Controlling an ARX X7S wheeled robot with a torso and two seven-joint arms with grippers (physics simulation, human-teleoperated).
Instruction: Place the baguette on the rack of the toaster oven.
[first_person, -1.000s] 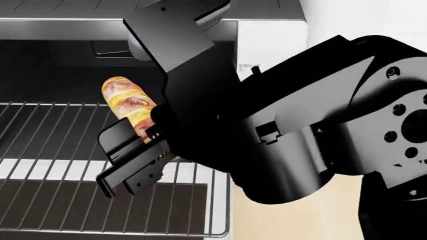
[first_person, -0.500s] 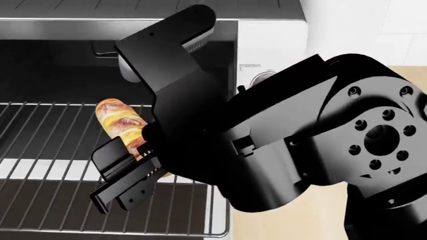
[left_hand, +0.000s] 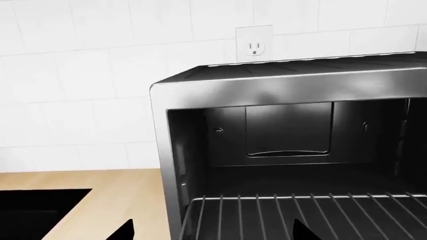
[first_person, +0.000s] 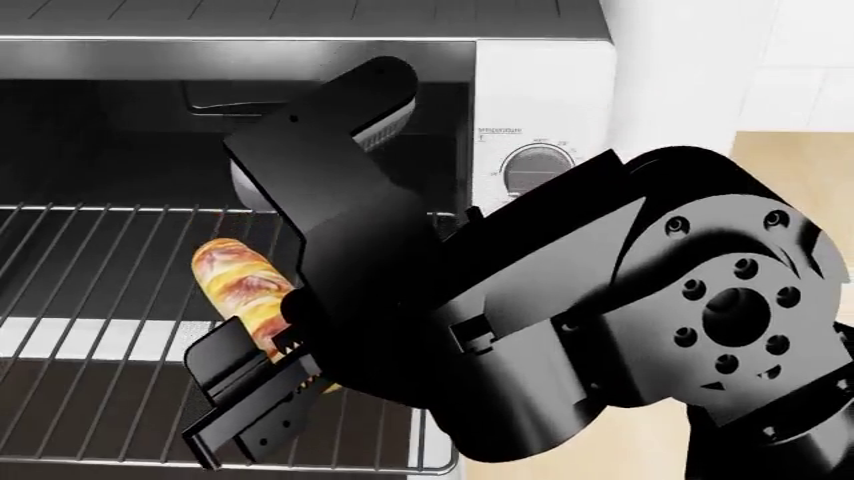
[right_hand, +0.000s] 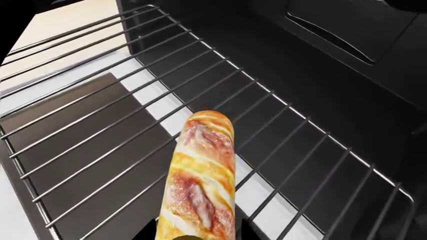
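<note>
The white toaster oven (first_person: 541, 95) stands open with its dark interior showing. Its wire rack (first_person: 94, 250) is pulled out over the lowered glass door. My right gripper (first_person: 260, 385) is shut on the golden baguette (first_person: 243, 288), holding it by one end just above the rack bars, near the rack's right side. In the right wrist view the baguette (right_hand: 200, 180) points out over the rack (right_hand: 87, 125) toward the oven's back. My left gripper (left_hand: 210, 232) is open and empty, facing the oven (left_hand: 280, 90) at the rack's left front corner (left_hand: 300, 215).
Two grey knobs (first_person: 538, 165) sit on the oven's white right panel. A light wooden countertop (left_hand: 113, 195) lies left of the oven, with a black stove edge (left_hand: 33, 210) beside it. A tiled wall with an outlet (left_hand: 253, 47) stands behind.
My right gripper has lowered the baguette toward the rack and drawn it slightly forward. The right arm has dropped with it, uncovering the oven's upper knob.
</note>
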